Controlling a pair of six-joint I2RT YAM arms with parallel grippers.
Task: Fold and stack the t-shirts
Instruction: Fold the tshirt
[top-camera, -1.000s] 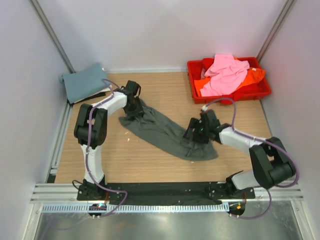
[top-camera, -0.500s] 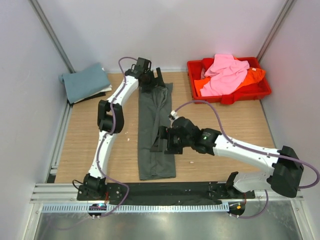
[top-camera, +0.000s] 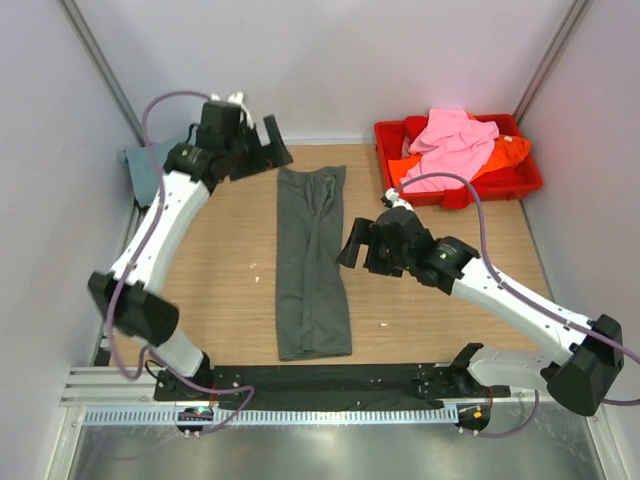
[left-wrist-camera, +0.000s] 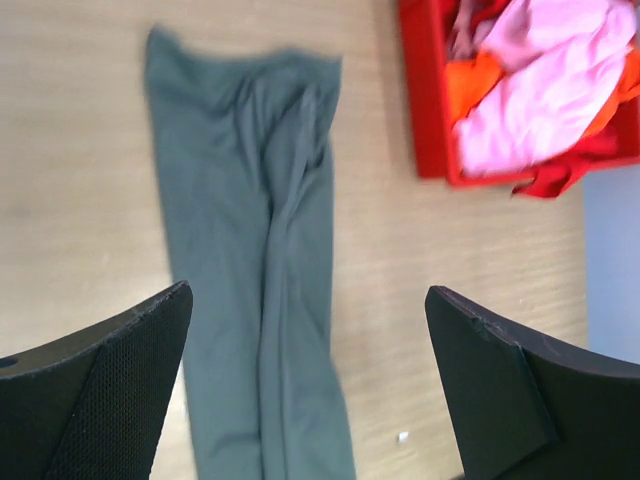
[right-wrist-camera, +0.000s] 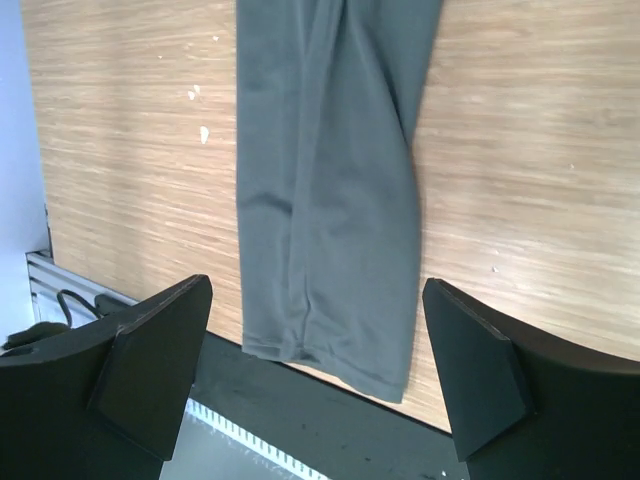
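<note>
The dark grey t-shirt (top-camera: 312, 262) lies on the table as a long narrow strip running from the far side to the near edge; it also shows in the left wrist view (left-wrist-camera: 250, 270) and the right wrist view (right-wrist-camera: 330, 190). My left gripper (top-camera: 262, 146) is open and empty, raised above the table left of the strip's far end. My right gripper (top-camera: 358, 246) is open and empty, raised just right of the strip's middle. Pink (top-camera: 452, 148) and orange (top-camera: 510, 152) t-shirts lie heaped in the tray. A folded dusty teal t-shirt (top-camera: 150, 170) lies at the far left.
The red plastic tray (top-camera: 520, 184) stands at the far right corner, also in the left wrist view (left-wrist-camera: 428, 110). White walls close the table on three sides. A black strip and metal rail (top-camera: 330, 400) run along the near edge.
Both arms dragged the crumpled grey t-shirt out into a straight strip, then let go of it. The left gripper has lifted away to the far left; the right has lifted to the right.
</note>
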